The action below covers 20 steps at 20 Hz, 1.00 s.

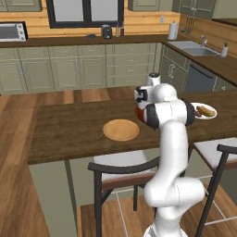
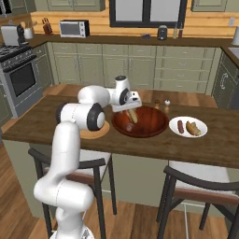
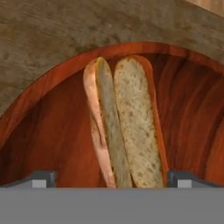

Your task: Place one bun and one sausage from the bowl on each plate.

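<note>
The bowl is sitting on the dark wooden counter, a wide shallow dish of glossy reddish-brown wood, and it is holding a split bun near its middle plus a small reddish sausage toward its 9 o'clock side in the right base view. In the hand view the bun is lying with its two pale, speckled cut faces turned up and its tan crust showing along the outer edges — one end pointing to 12 o'clock, the other running down between the fingertips. At 3 o'clock from the bowl, just beside it, the white plate is carrying one sausage and one bun side by side. At 9 o'clock from the bowl, the flat light-tan plate is lying bare on the counter, partly behind the arm in the right base view. The gripper is hanging over the bowl with its jaws spread as wide as they go — one tip on either side of the bun's near end, gripping nothing. Two small shakers are standing at the bowl's 1 to 2 o'clock.
</note>
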### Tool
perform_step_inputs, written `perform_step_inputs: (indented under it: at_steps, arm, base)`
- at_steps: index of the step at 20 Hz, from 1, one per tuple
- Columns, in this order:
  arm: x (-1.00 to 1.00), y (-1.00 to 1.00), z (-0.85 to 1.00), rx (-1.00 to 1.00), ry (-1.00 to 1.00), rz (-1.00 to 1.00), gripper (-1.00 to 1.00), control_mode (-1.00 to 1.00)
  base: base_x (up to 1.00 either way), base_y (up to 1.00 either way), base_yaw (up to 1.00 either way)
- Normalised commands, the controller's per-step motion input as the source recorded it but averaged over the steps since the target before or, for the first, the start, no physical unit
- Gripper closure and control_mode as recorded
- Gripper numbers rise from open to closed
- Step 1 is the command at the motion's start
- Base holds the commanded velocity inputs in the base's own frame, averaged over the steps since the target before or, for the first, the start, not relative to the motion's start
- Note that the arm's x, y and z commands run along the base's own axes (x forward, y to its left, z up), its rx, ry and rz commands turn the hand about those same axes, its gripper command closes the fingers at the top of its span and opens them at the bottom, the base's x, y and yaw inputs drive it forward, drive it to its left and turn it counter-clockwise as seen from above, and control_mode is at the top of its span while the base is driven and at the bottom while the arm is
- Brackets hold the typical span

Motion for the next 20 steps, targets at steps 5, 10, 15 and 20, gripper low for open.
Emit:
perform_step_inputs:
  at_steps: [5,10,15,20]
  arm:
    - [0.42,-0.02,-0.51,0.00,0.03,0.03,-1.00,-1.00]
    - [0.39,-0.03,-0.52,0.00,0.04,0.03,-1.00,-1.00]
    - [0.07,0.00,-0.43,0.02,0.09,0.01,1.00,-1.00]
    - [-0.33,0.04,-0.07,0.02,0.02,0.00,1.00,-1.00]
  base:
    - [0.00,0.00,0.00]
    - [0.00,0.00,0.00]
    - [0.00,0.00,0.00]
    - [0.00,0.00,0.00]
